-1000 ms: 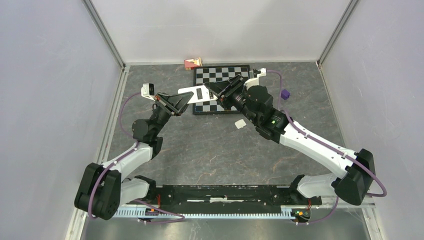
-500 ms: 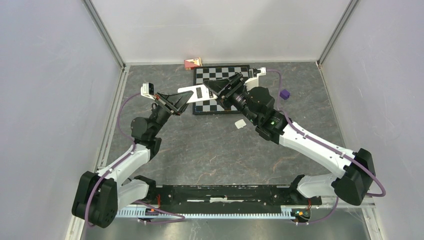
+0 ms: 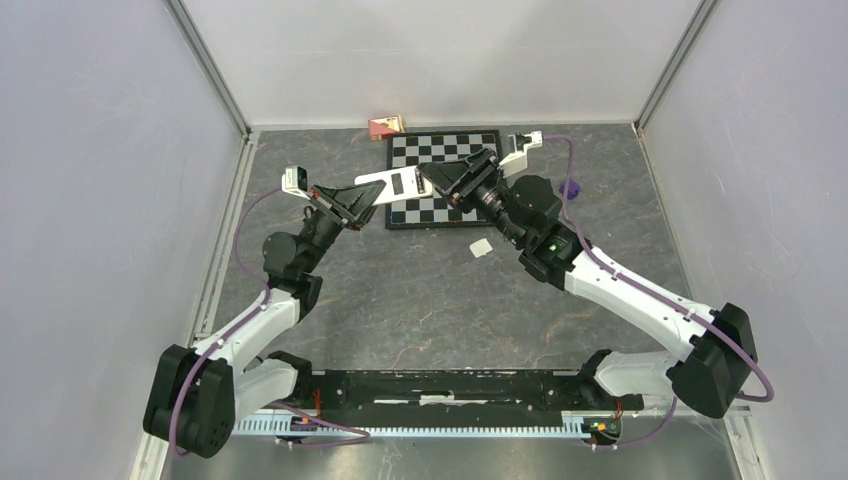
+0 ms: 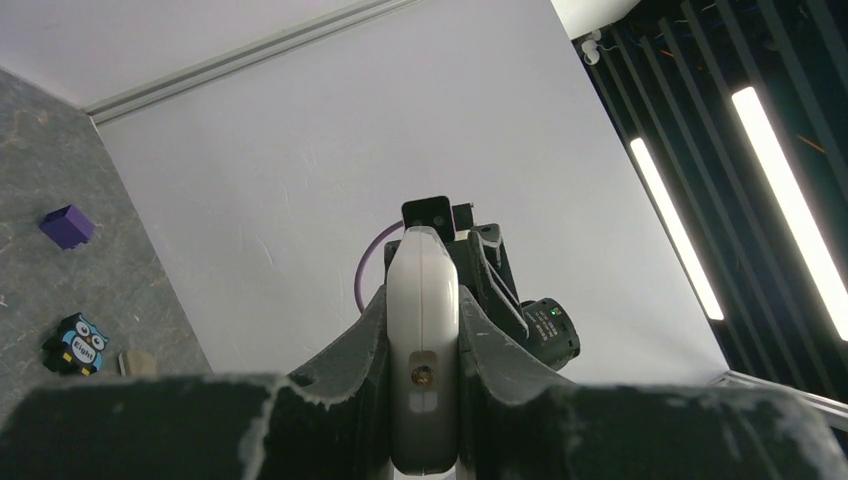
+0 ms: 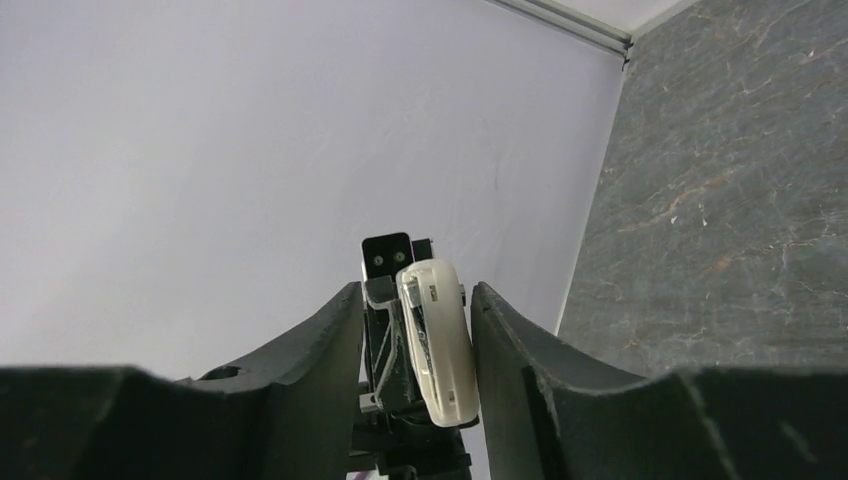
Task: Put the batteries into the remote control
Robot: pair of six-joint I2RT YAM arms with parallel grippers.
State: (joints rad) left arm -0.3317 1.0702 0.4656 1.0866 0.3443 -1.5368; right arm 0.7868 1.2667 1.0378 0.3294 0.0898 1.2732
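Movement shows only in the right arm: its wrist has swung slightly farther right. Its pincer (image 3: 430, 178) straddles the remote's (image 3: 388, 185) right end, released. The left pincer (image 3: 368, 198) stays clenched on the left end, above the bench (image 3: 420, 300). One remote, one checkered board (image 3: 450, 150), one purple cube (image 4: 67, 226), one white chip (image 3: 481, 247).

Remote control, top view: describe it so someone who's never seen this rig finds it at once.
Find the checkerboard at the table's far middle. Over its left edge a slim white remote control is held in the air, one end clamped in the left gripper. Unlike the small white piece lying flat on the table, it is long, raised and shows a dark rectangular patch.
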